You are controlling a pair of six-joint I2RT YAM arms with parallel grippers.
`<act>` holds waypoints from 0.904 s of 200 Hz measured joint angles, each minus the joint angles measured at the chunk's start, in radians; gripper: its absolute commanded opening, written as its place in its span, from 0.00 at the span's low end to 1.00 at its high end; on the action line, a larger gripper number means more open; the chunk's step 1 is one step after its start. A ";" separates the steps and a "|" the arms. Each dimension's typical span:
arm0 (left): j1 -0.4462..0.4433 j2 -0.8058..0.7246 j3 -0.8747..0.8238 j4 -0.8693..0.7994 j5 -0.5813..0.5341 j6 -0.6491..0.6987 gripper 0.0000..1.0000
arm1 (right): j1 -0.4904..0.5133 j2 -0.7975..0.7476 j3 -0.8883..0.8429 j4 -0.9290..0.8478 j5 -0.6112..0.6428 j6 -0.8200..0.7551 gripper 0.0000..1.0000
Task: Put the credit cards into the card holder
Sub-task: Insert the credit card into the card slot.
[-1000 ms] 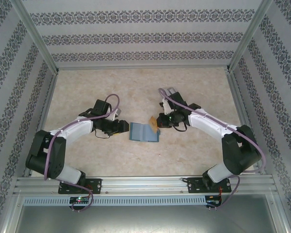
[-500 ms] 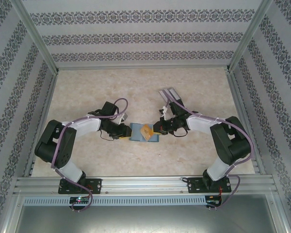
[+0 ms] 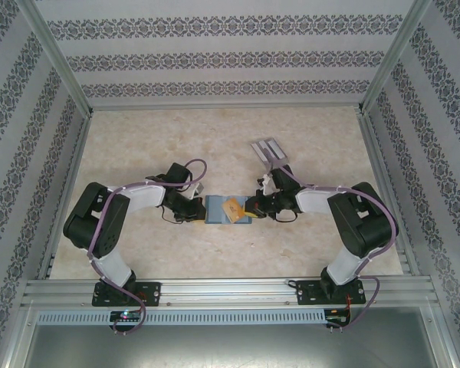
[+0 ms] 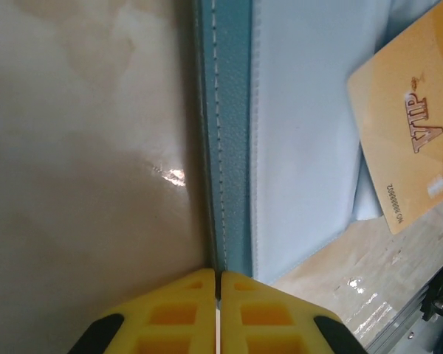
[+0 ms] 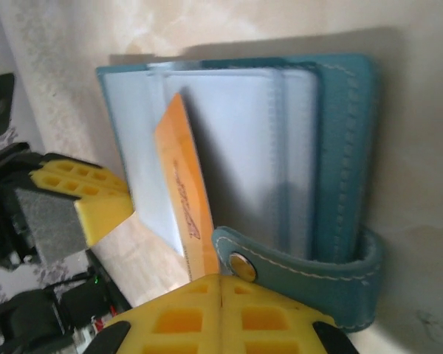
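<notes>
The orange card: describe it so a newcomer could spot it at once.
At the middle of the beige table an open teal card holder lies between the left gripper and right gripper. The orange card slants across its pale sleeves, pinched by the right gripper; its gold face with VIP lettering sets it apart.

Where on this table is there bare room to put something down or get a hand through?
Free: the far table strip along the back wall, left of the grey rack; also the near strip between the card holder and the front rail. Crowded: the centre, where the left gripper and right gripper meet at the holder with the orange card.
</notes>
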 measured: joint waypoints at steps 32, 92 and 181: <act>-0.003 0.001 0.000 0.008 0.005 -0.018 0.05 | 0.049 -0.053 -0.019 0.023 0.103 0.079 0.03; -0.020 0.014 -0.001 0.024 0.016 -0.041 0.03 | 0.101 -0.019 -0.019 0.114 0.202 0.170 0.04; -0.019 0.015 -0.004 0.029 0.016 -0.047 0.02 | 0.147 -0.005 -0.023 0.133 0.290 0.150 0.08</act>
